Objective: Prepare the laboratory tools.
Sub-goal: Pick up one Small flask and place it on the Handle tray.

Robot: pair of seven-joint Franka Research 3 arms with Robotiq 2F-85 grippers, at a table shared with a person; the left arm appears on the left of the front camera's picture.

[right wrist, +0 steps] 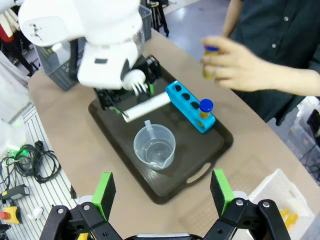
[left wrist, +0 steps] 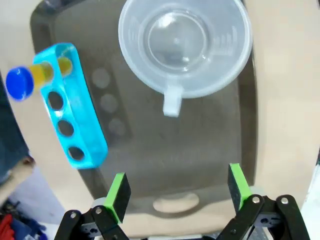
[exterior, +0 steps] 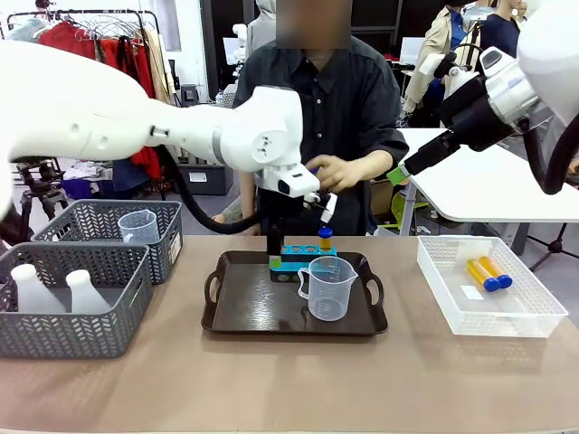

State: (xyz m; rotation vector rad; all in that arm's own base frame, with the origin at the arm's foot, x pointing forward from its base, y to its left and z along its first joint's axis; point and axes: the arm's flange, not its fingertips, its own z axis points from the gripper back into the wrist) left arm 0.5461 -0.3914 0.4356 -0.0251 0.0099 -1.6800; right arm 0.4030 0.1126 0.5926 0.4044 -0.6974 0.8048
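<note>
The blue four-hole rack [exterior: 295,252] [left wrist: 72,105] [right wrist: 189,105] stands at the back of the dark tray [exterior: 244,312] and holds one yellow blue-capped tube [exterior: 325,239] [left wrist: 29,80] [right wrist: 205,108]. The clear beaker [exterior: 327,287] [left wrist: 185,45] [right wrist: 155,147] sits on the tray in front of it. My left gripper [exterior: 274,260] [left wrist: 177,200] hangs open at the rack's left end, holding nothing. The person's hand [exterior: 336,172] [right wrist: 235,62] holds another tube [right wrist: 209,64] above the rack. High at the right, my right gripper [exterior: 401,174] [right wrist: 162,200] is open and empty.
A white basket [exterior: 525,316] [right wrist: 270,187] at the right holds two more tubes [exterior: 488,273]. Two white conical flasks [exterior: 32,289] lie in the near grey mesh basket [exterior: 72,334]. A second beaker [exterior: 137,226] stands in the far grey basket [exterior: 90,217].
</note>
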